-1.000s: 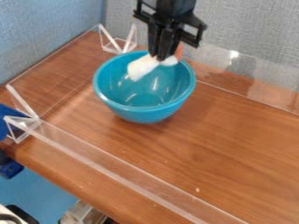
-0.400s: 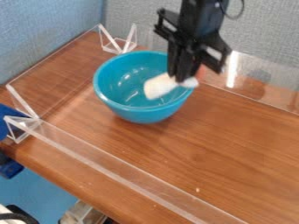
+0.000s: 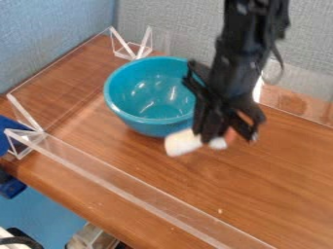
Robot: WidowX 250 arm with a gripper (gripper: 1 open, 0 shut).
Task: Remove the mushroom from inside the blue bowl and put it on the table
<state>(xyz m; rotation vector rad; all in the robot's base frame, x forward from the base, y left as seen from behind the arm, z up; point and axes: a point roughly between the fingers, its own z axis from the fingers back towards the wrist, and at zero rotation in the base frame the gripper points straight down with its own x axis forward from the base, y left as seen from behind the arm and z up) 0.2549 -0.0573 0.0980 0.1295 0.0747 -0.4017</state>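
Blue bowl (image 3: pixel 156 94) sitting empty on table (image 3: pixel 117 165), glossy inside. Mushroom (image 3: pixel 185 145) outside bowl, just right of its rim, low over wood; contact with surface unclear. Cream-white stem showing, cap hidden, blurred. Gripper (image 3: pixel 208 139) pointing down, clamped on mushroom.

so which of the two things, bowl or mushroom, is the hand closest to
The mushroom: the hand is shut on it, right of the empty blue bowl, low over the table.
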